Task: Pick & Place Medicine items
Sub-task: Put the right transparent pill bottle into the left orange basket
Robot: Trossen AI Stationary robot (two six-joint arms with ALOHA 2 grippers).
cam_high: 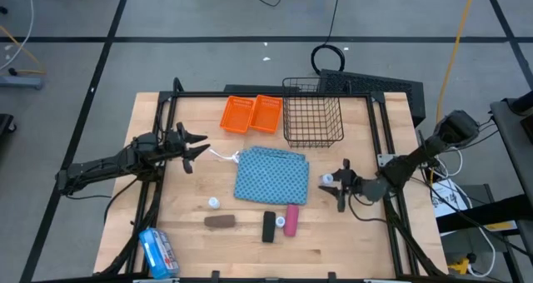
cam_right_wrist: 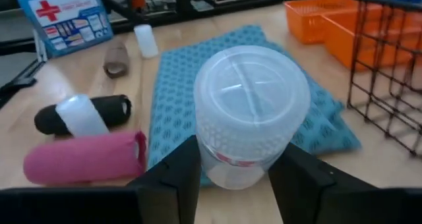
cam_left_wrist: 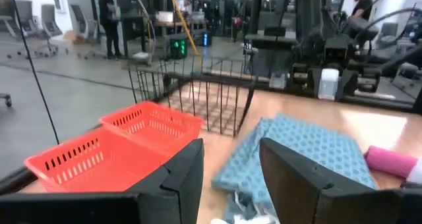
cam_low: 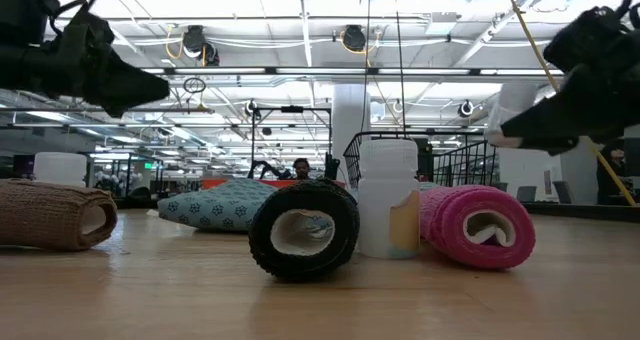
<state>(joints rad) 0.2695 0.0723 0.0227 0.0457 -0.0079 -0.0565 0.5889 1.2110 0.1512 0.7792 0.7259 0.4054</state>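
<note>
My right gripper [cam_high: 335, 188] hovers right of the blue cloth [cam_high: 271, 175], shut on a white round bottle [cam_right_wrist: 254, 105], which also shows in the low view as the raised bottle [cam_low: 508, 112]. My left gripper [cam_high: 198, 146] is open in the air left of the cloth, with nothing between its fingers [cam_left_wrist: 231, 178]. Near the table's front edge, resting on the wood, are a brown roll [cam_high: 221, 221], a black roll [cam_high: 269, 226], a pink roll [cam_high: 291, 219] and two more small white bottles [cam_high: 214, 203], [cam_high: 281, 222]. My right gripper pinches the white bottle between its two fingers [cam_right_wrist: 178, 174], on the side wall just below the ribbed lid [cam_right_wrist: 210, 151]. The fingers come from the table's right, about level. The bottle is lifted clear of the table, its lid [cam_right_wrist: 250, 85] tipped toward the wrist camera.
Two orange trays [cam_high: 250, 114] and a black wire basket [cam_high: 314, 121] stand at the far edge. A blue and white packet [cam_high: 156, 251] lies at the near left corner. Bare wood shows between the cloth and the left arm. People stand in the room beyond.
</note>
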